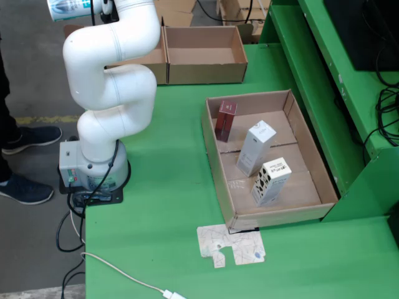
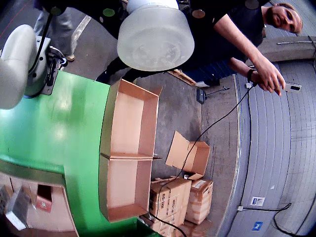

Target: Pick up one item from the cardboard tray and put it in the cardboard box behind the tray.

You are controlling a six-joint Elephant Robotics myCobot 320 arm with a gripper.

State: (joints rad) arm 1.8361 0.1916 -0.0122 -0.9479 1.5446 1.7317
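The view from the side: green table [image 1: 168, 187], concrete floor [image 1: 31, 75] around. Gripper [image 2: 155, 37] carries nothing, up at 11 o'clock from the tray [image 1: 214, 156]; grip width I can't tell.

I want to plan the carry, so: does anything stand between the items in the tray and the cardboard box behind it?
Nothing visible does. In the view from the side, only bare green table lies between the tray and the open box. The arm stands left of that path. Both box compartments show empty in the view on the gripper.
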